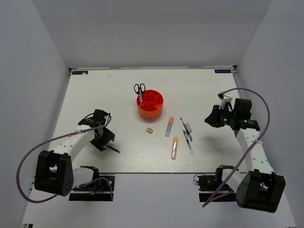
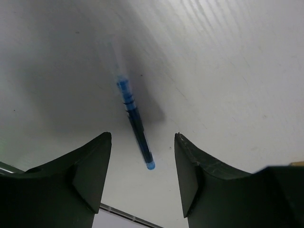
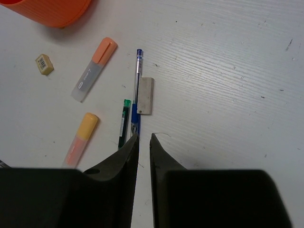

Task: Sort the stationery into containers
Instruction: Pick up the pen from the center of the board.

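Observation:
The round orange organiser (image 1: 150,104) stands mid-table, with the black-handled scissors (image 1: 139,89) upright in its left compartment. My left gripper (image 1: 105,137) is open low over the table; a blue pen (image 2: 135,121) lies on the table between its jaws, untouched, and also shows in the top view (image 1: 114,149). My right gripper (image 1: 211,118) is shut and empty (image 3: 144,136), hovering right of a cluster: two orange markers (image 3: 94,69) (image 3: 80,137), a tan block (image 3: 44,64), a second blue pen (image 3: 137,78), a green pen (image 3: 124,121) and a white eraser (image 3: 145,95).
The cluster lies in front of and to the right of the organiser (image 3: 52,9). White walls enclose the table on three sides. The table's near edge (image 1: 152,172) runs just behind both arm bases.

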